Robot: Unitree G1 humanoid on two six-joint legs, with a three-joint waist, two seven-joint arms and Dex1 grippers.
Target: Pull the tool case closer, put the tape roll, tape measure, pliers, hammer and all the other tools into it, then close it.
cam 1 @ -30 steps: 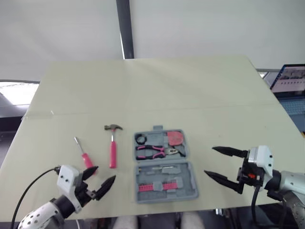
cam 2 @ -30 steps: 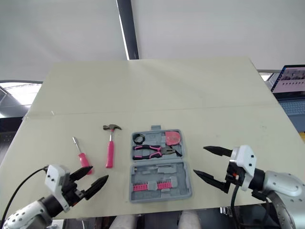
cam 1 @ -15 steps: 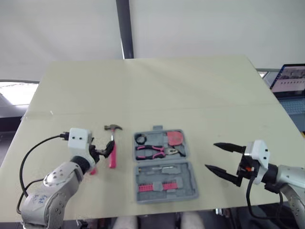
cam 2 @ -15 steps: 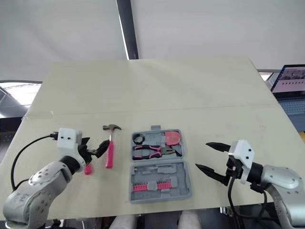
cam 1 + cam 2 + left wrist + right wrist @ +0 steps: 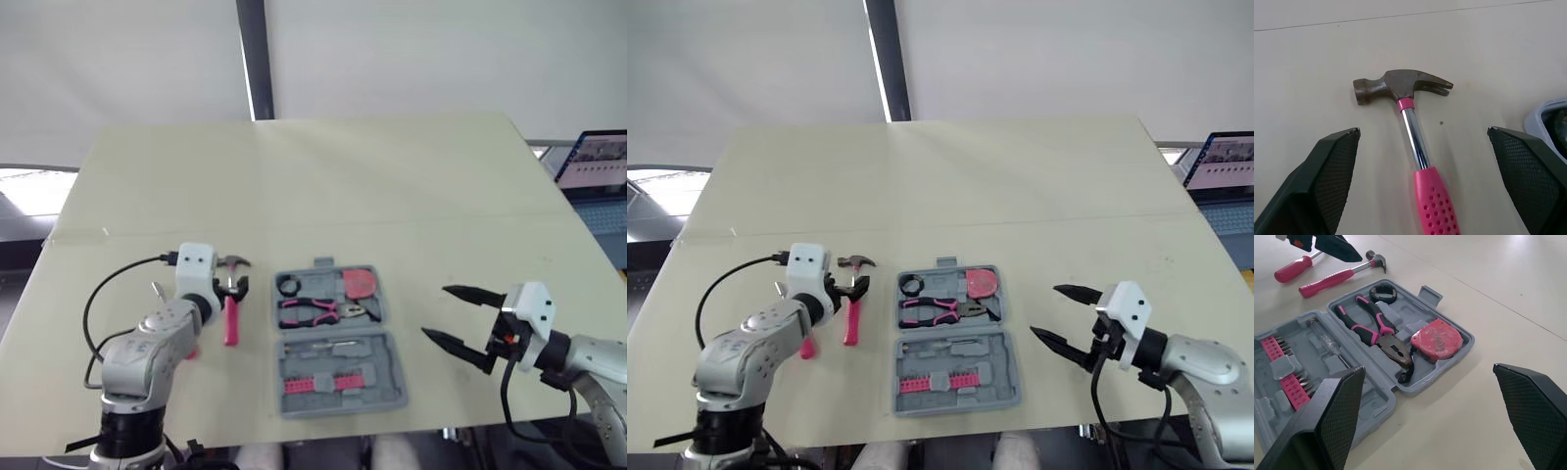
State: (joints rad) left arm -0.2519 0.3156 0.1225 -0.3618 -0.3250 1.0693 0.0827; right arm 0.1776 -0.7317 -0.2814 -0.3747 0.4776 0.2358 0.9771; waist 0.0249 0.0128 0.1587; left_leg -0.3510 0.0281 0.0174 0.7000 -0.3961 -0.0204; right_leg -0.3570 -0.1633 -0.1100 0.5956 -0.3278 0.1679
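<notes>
Hammer (image 5: 1400,85) flat on table (image 5: 392,176), just left of open tool case (image 5: 387,387), shaft between wide-spread jaws of left gripper (image 5: 231,287). Inside case: tape roll (image 5: 289,286), pliers (image 5: 313,311), tape measure (image 5: 361,283). Right gripper (image 5: 435,311) right of case, jaws wide apart, empty.

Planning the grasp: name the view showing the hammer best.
Left wrist view: the hammer lies large and near, under the open left gripper. Eye views show it small, partly covered; right wrist view, distant.
</notes>
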